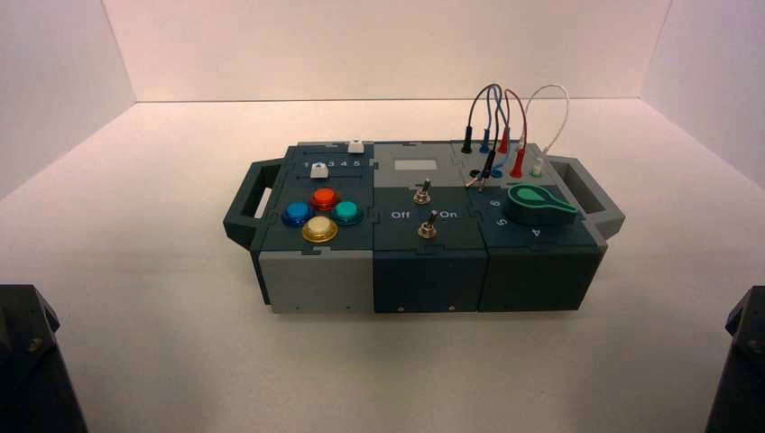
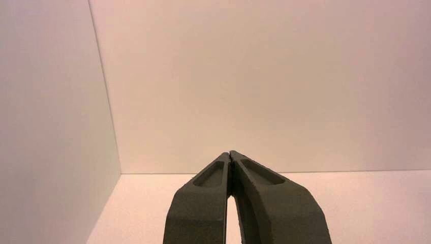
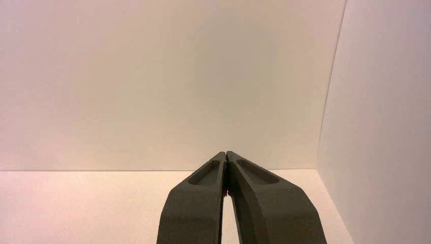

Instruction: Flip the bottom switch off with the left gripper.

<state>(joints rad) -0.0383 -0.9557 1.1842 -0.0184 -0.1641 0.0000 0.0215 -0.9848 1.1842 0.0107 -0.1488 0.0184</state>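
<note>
The box [image 1: 316,289] stands in the middle of the white floor. Its centre panel bears two small metal toggle switches, the top one [image 1: 421,192] and the bottom one [image 1: 429,225] nearer me. My left gripper [image 2: 231,152] is shut and empty, fingertips touching, and faces the bare back wall; the box does not show in the left wrist view. The left arm's black body [image 1: 27,361] shows in the high view, at the near left corner, far from the switches. My right gripper [image 3: 225,152] is shut and empty, with its arm [image 1: 744,361] parked at the near right corner.
Left of the switches are red [image 1: 324,198], blue [image 1: 297,214], green [image 1: 347,212] and yellow [image 1: 319,229] buttons and two white sliders [image 1: 318,170]. At the right are a green knob [image 1: 539,204] and looped wires [image 1: 505,117]. Handles stick out at both ends. White walls enclose the floor.
</note>
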